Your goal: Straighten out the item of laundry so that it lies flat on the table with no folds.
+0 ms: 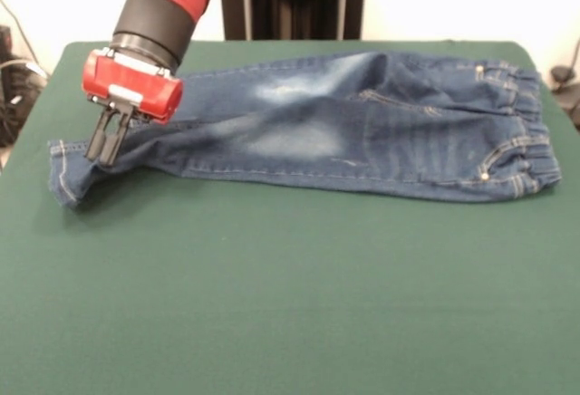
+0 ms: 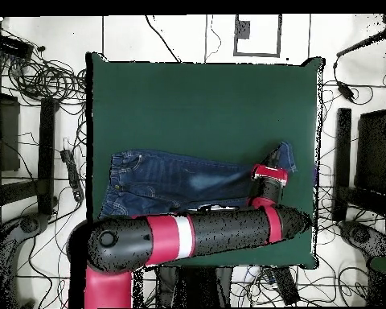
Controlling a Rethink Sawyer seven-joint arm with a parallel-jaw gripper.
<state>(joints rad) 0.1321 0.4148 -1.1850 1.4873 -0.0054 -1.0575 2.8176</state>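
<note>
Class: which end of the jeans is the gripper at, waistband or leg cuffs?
The cuff end: the gripper is there, opposite the gathered waistband.

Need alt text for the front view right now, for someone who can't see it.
A small pair of dark blue jeans lies across the green table, waistband at the picture's right, leg ends at the left. The red arm's pincer comes down onto the leg near its cuff, fingers close together.
</note>
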